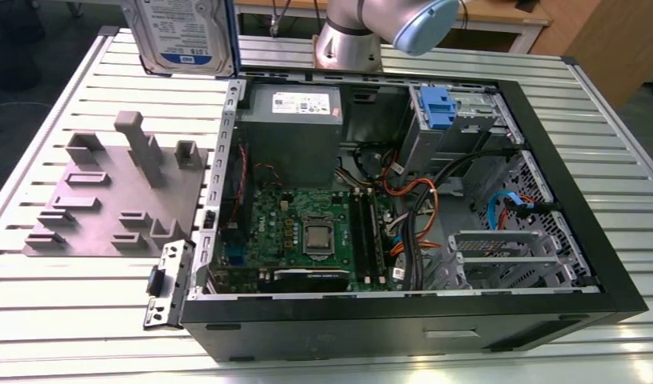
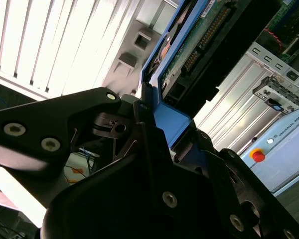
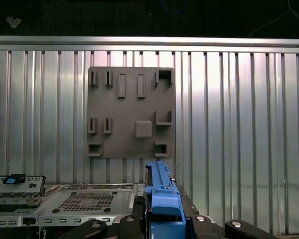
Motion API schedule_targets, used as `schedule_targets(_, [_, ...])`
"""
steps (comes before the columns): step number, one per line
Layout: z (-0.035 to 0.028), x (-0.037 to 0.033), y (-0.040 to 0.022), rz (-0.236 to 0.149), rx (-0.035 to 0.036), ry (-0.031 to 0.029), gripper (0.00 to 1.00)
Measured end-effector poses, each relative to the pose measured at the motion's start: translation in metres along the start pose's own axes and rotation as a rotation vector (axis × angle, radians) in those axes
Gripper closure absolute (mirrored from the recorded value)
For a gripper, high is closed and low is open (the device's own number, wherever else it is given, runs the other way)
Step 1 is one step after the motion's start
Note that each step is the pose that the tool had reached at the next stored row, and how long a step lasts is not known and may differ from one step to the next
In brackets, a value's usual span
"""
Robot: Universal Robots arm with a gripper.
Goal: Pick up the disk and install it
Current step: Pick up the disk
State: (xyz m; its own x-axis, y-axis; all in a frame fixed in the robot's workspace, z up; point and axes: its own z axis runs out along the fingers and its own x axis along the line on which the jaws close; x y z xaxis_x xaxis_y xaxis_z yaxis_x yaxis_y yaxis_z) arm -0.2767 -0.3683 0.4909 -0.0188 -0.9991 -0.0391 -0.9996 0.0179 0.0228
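Nearest the exterior camera stood the black wall of the open computer case, its motherboard and cables exposed. A bare blue bracket sat in the upper right bay. In the upper left of that frame the disk hung upright above the slatted table, label face toward the camera. It was outside the case and beyond the grey fixture plate. The arm stood at the top centre. So the pick-up looked done and the installing was all left, with the disk not yet in any bay. The second wrist view gave the grip itself: the tool was closed tight on the blue carrier frame at one end of the disk, whose circuit-board underside and connector pins showed beyond. The first wrist view looked along the disk edge-on, a narrow blue strip between the fingers of the tool. Beyond it lay the fixture plate flat on the table, with a corner of the case close by.
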Motion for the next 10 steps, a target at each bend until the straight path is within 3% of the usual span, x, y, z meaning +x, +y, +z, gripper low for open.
schedule_targets(10, [-0.0001, 0.0, -0.0031, 0.0, 0.0, 0.0, 0.63])
